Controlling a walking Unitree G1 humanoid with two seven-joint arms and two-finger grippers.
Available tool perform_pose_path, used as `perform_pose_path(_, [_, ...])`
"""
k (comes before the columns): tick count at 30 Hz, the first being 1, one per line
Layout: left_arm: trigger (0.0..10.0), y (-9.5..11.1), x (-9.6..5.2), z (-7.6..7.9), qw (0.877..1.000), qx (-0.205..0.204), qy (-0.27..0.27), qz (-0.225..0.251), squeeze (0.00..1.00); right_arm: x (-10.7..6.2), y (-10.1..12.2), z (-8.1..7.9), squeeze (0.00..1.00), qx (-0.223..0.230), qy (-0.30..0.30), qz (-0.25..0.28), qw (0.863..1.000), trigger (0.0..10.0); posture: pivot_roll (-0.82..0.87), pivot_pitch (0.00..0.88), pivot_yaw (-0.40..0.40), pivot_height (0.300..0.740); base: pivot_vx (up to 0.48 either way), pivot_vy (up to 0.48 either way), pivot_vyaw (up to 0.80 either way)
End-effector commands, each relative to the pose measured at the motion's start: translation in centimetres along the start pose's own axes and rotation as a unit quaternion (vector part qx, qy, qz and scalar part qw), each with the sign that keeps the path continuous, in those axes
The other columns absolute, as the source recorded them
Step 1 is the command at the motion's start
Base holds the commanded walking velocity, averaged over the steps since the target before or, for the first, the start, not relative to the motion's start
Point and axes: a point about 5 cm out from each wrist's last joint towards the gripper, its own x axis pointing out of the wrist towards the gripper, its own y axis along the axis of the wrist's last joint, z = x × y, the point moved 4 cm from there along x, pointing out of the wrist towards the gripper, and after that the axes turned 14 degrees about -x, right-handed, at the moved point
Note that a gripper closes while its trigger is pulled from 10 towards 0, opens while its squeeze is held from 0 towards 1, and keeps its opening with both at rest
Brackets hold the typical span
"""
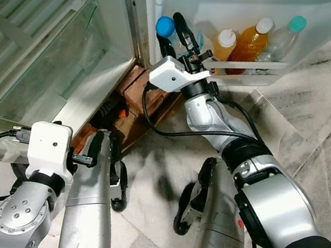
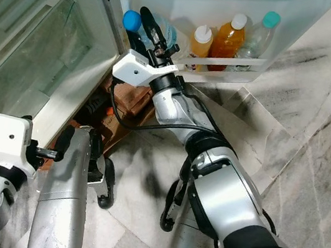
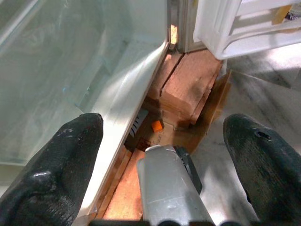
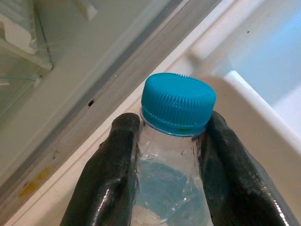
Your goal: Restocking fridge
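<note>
**Fridge door shelf, restock in progress: one bottle in hand**

Listed left to right.

- Fridge interior point(image 1: 39, 47): glass shelves and a clear drawer, far left.
- Left gripper point(image 1: 104, 163): low beside the robot's leg, idle; fingers point(image 3: 51, 174) spread wide apart, nothing between them. Pointed toward the bricks point(image 3: 188, 84) under the fridge edge.
- Clear bottle with blue cap point(image 4: 178, 106): at the hinge end of the door shelf point(image 1: 269, 66), upright or close to it. Whether the base already rests on the shelf floor: cannot tell, hidden behind the wrist.
- Right gripper point(image 1: 182, 38): reached up to the door shelf, closed on that bottle just under the cap, one finger on each side of the neck.
- Small yellow-orange bottle, white cap point(image 1: 224, 45): standing in the shelf, just beside the gripper.
- Taller orange bottle, white cap point(image 1: 253, 42): next along.
- Clear bottle, teal cap point(image 1: 281, 38): far end of the row.

Handling notes, as judgement:
- Thin clear plastic, likely soft-walled; body apt to dent or buckle under a hard squeeze.
- Smooth, possibly damp surface, so slip-prone lower down.
- Neck below the cap ring is the stiffest part and the ring acts as a stop; present hold looks well chosen.
- Moderately heavy if full; liable to swing from a neck hold, so best set down upright before release.
</note>
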Motion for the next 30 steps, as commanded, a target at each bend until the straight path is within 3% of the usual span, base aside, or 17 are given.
perform_pose_path(1, [10.0, -0.2, -0.8, -0.2, 1.000, 0.003, 0.008, -0.010, 0.00, -1.1, 0.0, -2.1, 0.00, 0.006, 0.039, -0.014, 0.999, 10.0, 0.25, 0.491, 0.043, 0.556, 0.000, 0.000, 0.00])
perform_pose_path(11, [10.0, -0.8, -2.5, -0.2, 0.999, 0.003, 0.015, -0.033, 0.00, 1.9, 1.1, 0.3, 0.00, 0.030, -0.015, -0.022, 0.999, 10.0, 0.27, 0.523, 0.045, 0.556, 0.000, 0.000, 0.00])
perform_pose_path(16, [10.0, -0.5, -2.6, -0.1, 0.999, 0.000, 0.017, -0.031, 0.00, 2.7, 0.2, 1.4, 0.00, 0.077, -0.028, -0.060, 0.995, 10.0, 0.26, 0.526, 0.026, 0.556, 0.000, 0.000, 0.00])
perform_pose_path(19, [10.0, -0.7, -2.7, -0.3, 0.999, 0.000, 0.025, -0.031, 0.00, 2.4, -0.7, 0.7, 0.00, 0.117, -0.012, -0.100, 0.988, 10.0, 0.27, 0.539, 0.014, 0.556, 0.000, 0.000, 0.00])
perform_pose_path(22, [10.0, -0.7, -2.9, -0.2, 0.999, 0.000, 0.028, -0.032, 0.00, 1.6, -1.2, -0.1, 0.00, 0.110, 0.001, -0.114, 0.987, 10.0, 0.28, 0.545, 0.011, 0.556, 0.000, 0.000, 0.00])
perform_pose_path(24, [10.0, -0.7, -3.1, -0.2, 0.999, 0.001, 0.030, -0.033, 0.00, 1.8, -0.5, 0.1, 0.00, 0.106, -0.005, -0.094, 0.990, 10.0, 0.29, 0.542, 0.010, 0.556, 0.000, 0.000, 0.00])
perform_pose_path(25, [10.0, -0.7, -3.4, -0.3, 0.999, 0.003, 0.034, -0.034, 0.00, 2.4, 0.5, 0.7, 0.00, 0.090, -0.021, -0.063, 0.994, 10.0, 0.29, 0.539, 0.014, 0.556, 0.000, 0.000, 0.00])
perform_pose_path(30, [10.0, -0.6, -3.3, -0.5, 0.999, 0.007, 0.042, -0.030, 0.00, 4.2, 2.8, 3.5, 0.00, 0.092, -0.089, 0.003, 0.992, 10.0, 0.28, 0.546, 0.007, 0.556, 0.000, 0.000, 0.00])
